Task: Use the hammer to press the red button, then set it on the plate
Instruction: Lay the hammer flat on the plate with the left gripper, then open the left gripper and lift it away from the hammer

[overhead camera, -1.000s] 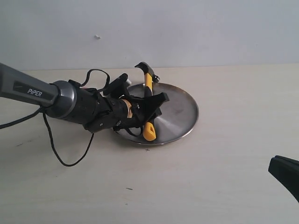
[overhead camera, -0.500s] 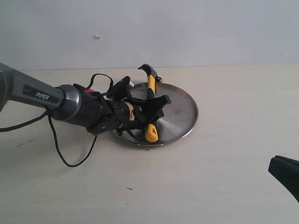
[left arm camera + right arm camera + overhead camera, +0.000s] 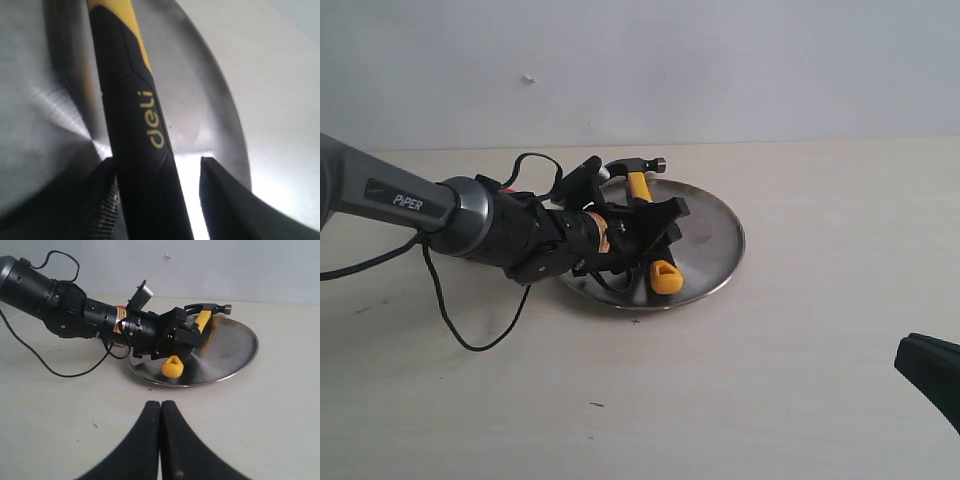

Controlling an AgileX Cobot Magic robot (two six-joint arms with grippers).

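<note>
Hammer lies on plate; my left pincer apart astride it, right pincer together. Retreat remains, I judge.

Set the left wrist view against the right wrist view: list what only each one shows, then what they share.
Only the left wrist view: the yellow deli lettering on the black grip of the hammer, and a gap between that grip and one finger of the left gripper. Only the right wrist view: the hammer head, the yellow handle end, the left arm with its cable, and the shut right gripper. Both: the hammer lying on the plate, and the table.
</note>
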